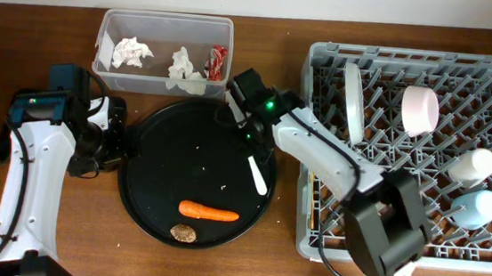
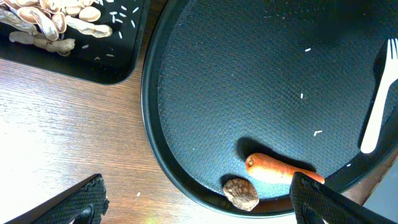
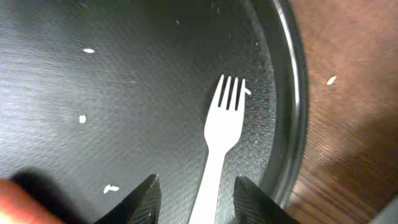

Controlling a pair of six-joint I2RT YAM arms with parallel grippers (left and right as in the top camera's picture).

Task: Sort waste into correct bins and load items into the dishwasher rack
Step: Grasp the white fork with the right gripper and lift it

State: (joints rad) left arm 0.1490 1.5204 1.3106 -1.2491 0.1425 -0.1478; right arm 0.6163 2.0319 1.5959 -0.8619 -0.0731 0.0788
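Note:
A pale fork (image 1: 258,175) lies on the right part of the big round black tray (image 1: 162,131). My right gripper (image 3: 198,202) is open, with one finger on each side of the fork's (image 3: 221,134) handle; it also shows in the overhead view (image 1: 247,135). An orange carrot (image 1: 208,212) and a small brown lump (image 1: 184,233) lie at the tray's front. My left gripper (image 2: 205,208) is open and empty over the table beside the round tray's left rim, near the lump (image 2: 241,193) and carrot (image 2: 280,169). The shallow black tray (image 2: 118,68) holds beige scraps (image 2: 50,22).
The clear tub (image 1: 113,28) at the back left holds white tissues (image 1: 133,52) and a red wrapper (image 1: 218,60). The grey dishwasher rack (image 1: 308,242) on the right holds a grey-white plate (image 1: 353,101), a pink bowl (image 1: 420,110), a white cup (image 1: 474,165) and a light blue cup (image 1: 476,208).

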